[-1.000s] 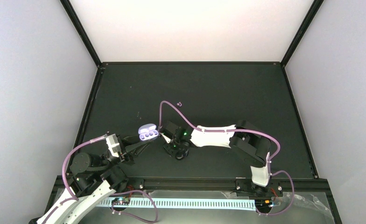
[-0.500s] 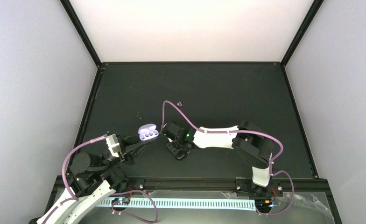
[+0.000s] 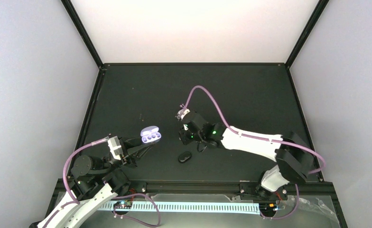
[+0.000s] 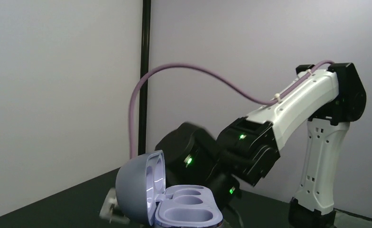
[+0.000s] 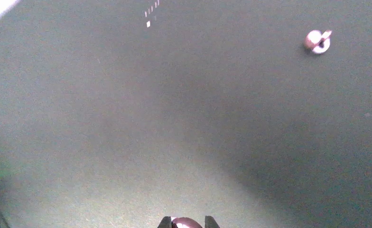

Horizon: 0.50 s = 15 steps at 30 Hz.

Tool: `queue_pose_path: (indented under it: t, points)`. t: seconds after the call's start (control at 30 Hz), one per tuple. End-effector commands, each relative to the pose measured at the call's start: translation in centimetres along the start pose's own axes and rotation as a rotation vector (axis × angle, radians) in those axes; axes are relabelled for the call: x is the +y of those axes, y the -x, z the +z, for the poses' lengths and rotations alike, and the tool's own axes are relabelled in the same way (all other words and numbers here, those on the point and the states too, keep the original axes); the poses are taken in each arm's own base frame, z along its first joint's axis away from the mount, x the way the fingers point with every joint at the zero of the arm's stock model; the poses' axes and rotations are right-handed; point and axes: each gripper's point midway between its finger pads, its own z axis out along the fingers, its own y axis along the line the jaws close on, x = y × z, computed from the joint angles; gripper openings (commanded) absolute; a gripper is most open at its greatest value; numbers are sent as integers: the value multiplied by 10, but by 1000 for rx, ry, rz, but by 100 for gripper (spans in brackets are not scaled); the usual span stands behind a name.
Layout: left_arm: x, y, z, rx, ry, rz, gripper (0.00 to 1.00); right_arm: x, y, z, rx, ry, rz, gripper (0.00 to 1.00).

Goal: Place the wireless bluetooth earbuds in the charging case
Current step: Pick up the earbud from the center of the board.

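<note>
My left gripper [image 3: 147,143] is shut on the open lavender charging case [image 3: 150,135], holding it up off the mat. The left wrist view shows the case [image 4: 186,209] with its lid tipped back and its wells bare. My right gripper [image 5: 186,222] is shut on a glossy pinkish earbud [image 5: 186,223], of which only the top shows between the fingertips. That gripper [image 3: 181,114] hovers right of the case and further back. A second pinkish earbud [image 5: 317,41] lies on the mat beyond it, also visible as a speck [image 3: 182,105] from above.
A closed black oval case [image 3: 185,156] lies on the dark mat [image 3: 250,95] near the front, between the two arms. The right arm's purple cable [image 3: 208,95] arches over the middle. Black frame rails border the mat.
My right arm swung away from the black case and the lavender case toward the back, uncovering the black case. Its jaws narrowed. The left arm and the lavender case stayed still.
</note>
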Motion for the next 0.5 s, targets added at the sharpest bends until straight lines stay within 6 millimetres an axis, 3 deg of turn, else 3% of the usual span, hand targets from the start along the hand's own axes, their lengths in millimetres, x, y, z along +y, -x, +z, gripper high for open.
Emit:
queue_pose_path:
  t: [0.0,0.23,0.47]
  points:
    - [-5,15,0,-39,-21,-21,1,-5,37,-35,-172,8,61,7]
    - [5,19,22,-119,-5,-59,1,-6,90,-134,-445,55,119,8]
    - [33,32,53,-238,101,-23,1,-22,122,-222,-655,41,211,8]
